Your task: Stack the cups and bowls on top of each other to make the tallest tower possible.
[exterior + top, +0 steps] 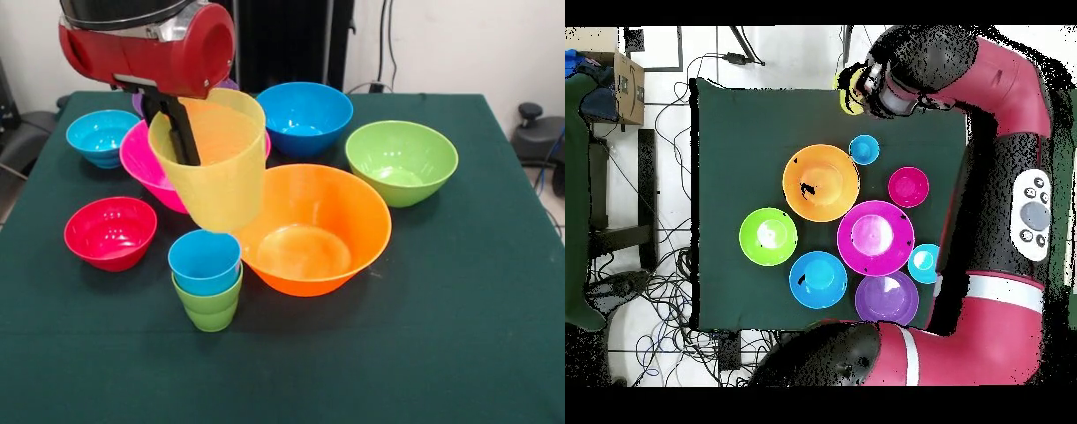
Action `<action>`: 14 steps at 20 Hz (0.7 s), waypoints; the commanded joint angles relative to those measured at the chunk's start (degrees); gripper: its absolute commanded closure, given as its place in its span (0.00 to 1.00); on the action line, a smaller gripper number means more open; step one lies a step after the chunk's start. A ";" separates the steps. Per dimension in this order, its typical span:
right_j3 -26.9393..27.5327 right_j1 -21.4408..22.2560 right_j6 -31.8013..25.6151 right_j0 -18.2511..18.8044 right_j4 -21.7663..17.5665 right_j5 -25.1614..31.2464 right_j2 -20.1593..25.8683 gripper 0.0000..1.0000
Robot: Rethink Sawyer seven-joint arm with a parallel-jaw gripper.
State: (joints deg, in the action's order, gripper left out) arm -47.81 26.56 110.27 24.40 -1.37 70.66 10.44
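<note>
Above the tower (pixel 207 281), translucent yellow cup (pixel 216 163)

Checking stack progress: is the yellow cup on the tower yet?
No. The gripper holds the yellow cup tilted in the air above the blue cup.

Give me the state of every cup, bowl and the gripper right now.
Gripper: shut on yellow cup, one finger inside the rim.
Yellow cup: held in the air, upright, above the blue cup.
Blue cup: nested in green cup, upright.
Green cup: on table, upright.
Orange bowl, pink bowl, green bowl, blue bowl, teal bowl, red bowl, purple bowl: upright, empty, unstacked.
</note>
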 commanded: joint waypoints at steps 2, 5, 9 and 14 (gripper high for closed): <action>-9.58 1.00 -17.45 0.19 -3.80 -1.72 5.48 1.00; -10.46 1.11 -16.98 0.28 -4.12 -3.70 5.63 1.00; -10.66 1.06 -16.58 0.17 -4.82 -5.04 5.52 1.00; -9.51 0.35 -16.41 -0.16 -6.12 -5.83 5.16 1.00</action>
State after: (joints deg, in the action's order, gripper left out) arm -51.20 27.20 109.69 24.71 -2.40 68.69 10.79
